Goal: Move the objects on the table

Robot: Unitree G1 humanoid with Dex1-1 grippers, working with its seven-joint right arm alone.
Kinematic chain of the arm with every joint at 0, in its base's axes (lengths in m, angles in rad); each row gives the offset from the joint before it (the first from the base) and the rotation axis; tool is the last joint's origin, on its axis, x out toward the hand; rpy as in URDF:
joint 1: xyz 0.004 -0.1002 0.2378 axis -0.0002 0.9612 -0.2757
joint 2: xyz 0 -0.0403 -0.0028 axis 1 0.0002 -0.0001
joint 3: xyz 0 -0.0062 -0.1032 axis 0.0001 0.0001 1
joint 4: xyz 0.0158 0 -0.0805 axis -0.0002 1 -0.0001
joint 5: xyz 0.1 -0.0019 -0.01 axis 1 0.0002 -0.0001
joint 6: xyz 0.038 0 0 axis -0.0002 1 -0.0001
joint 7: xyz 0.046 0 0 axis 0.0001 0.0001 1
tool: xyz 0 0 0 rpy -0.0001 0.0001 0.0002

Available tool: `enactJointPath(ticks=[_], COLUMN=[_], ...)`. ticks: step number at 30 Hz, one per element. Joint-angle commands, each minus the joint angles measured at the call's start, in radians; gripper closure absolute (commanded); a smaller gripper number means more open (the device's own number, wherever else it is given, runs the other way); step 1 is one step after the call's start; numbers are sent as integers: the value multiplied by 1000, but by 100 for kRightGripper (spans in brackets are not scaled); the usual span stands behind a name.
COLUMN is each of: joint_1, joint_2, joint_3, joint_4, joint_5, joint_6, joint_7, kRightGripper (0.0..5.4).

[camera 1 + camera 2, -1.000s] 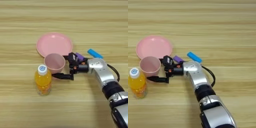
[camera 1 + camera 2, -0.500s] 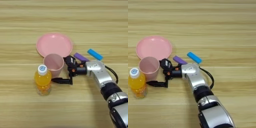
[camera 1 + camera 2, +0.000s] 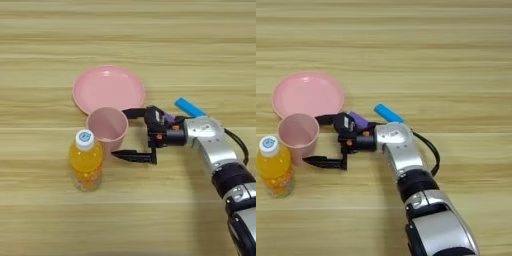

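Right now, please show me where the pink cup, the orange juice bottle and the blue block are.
pink cup (image 3: 107, 125), left eye view, inside of its open mouth.
orange juice bottle (image 3: 85, 138), left eye view, top of its white cap.
blue block (image 3: 389, 113), right eye view, middle of its upper face.

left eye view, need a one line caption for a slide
Right gripper, fingers open, moves away from the pink cup standing between the pink plate and the orange juice bottle.
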Motion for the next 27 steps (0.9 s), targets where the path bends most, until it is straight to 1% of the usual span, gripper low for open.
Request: enactJointPath(ticks=[1, 6, 11, 16, 21, 25, 27], joint_1=[-54, -60, -87, -124, -162, -195, -217], joint_2=[-59, -115, -167, -195, -199, -179, -161], joint_3=[-49, -87, -129, -163, -187, -193, -194], joint_4=[-54, -24, 48, 125, 192, 237, 259], joint_5=[40, 43, 39, 38, 28, 14, 2], joint_6=[-28, -46, -69, -93, -100, -94, -84], joint_7=[-8, -15, -37, -54, -101, -171, -224], kRightGripper=[8, 8, 8, 8, 8, 8, 8])
